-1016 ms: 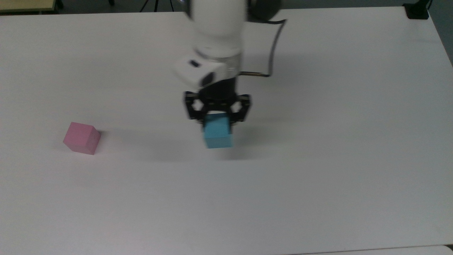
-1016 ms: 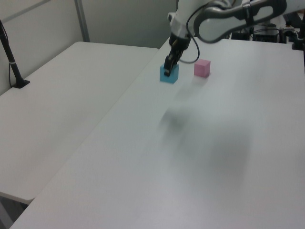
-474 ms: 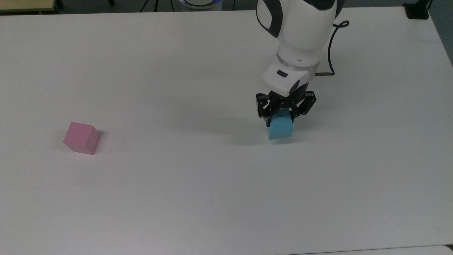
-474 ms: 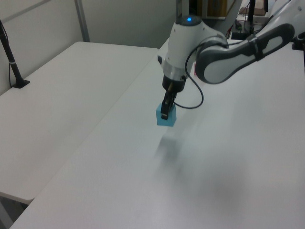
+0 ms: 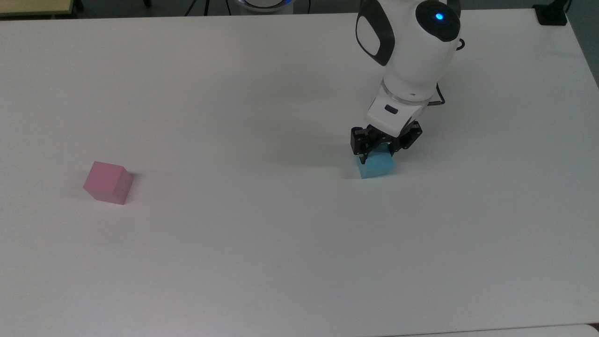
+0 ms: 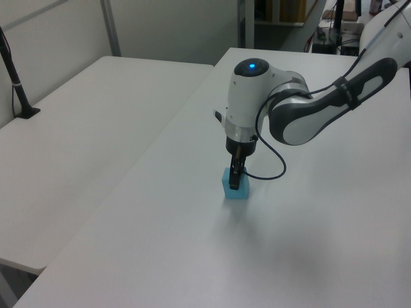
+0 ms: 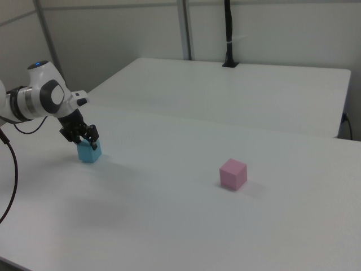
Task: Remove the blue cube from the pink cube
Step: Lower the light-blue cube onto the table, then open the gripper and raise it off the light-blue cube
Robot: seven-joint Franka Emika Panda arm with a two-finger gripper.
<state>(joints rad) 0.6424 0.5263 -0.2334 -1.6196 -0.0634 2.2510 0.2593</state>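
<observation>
Two cubes sat far apart on the white table (image 5: 234,257) — the pink cube (image 5: 108,182) near the top view's left side and the blue cube (image 5: 375,165) over toward the top view's right. A moment before, the blue cube hung a little above the table in the gripper (image 5: 384,149); half a second later it had come lower, and its bottom seemed to touch the table with only a thin shadow under it. The fingers were pinching the top part of the blue cube, one on each side. That meant the blue cube was already off the pink one, and the job looked almost done — what seemed left was to let go and lift away. In the left view the gripper (image 6: 236,176) stood right on top of the blue cube (image 6: 235,187), so the cube's top face was hidden. In the right view the gripper (image 7: 84,139) covered the upper part of the blue cube (image 7: 89,152), and the pink cube (image 7: 233,173) sat well apart from it. It was hard to be sure the cube was fully resting on the table.
</observation>
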